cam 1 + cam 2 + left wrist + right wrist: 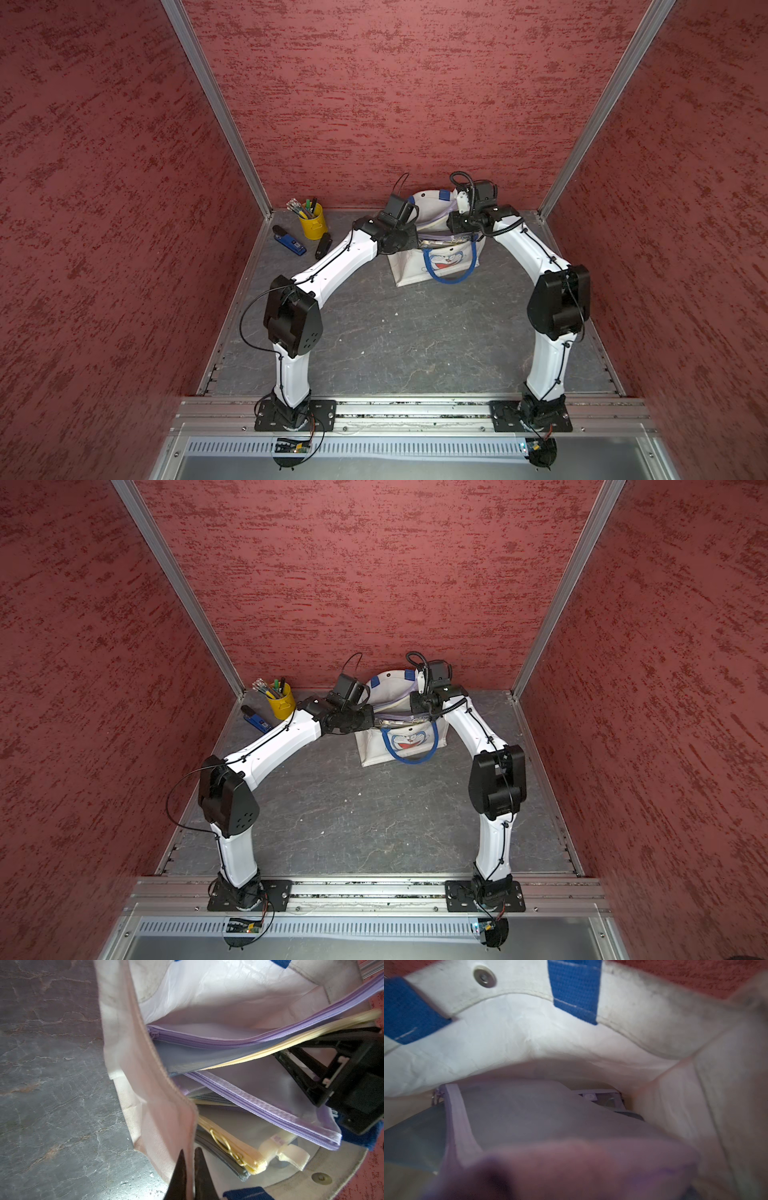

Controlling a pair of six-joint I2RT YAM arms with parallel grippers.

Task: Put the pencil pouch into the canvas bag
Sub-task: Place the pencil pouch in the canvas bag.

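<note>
The white canvas bag (415, 270) (374, 750) with blue handles and a cat face stands open at the back of the table. My left gripper (190, 1150) (414, 232) is shut on the bag's left side wall (149, 1076), with the cloth pinched between its fingers. Inside lie several mesh zip pouches. A purple-zipped pencil pouch (259, 1109) (529, 1118) lies on top of them. My right gripper (301, 1076) (459, 224) reaches into the bag from the right, over that pouch. Blurred purple cloth hides its jaws in the right wrist view.
A yellow pen cup (312, 222) stands at the back left, with a blue device (291, 245) and a black item (323, 246) beside it. Red walls close in on three sides. A metal rail (415, 409) runs along the front.
</note>
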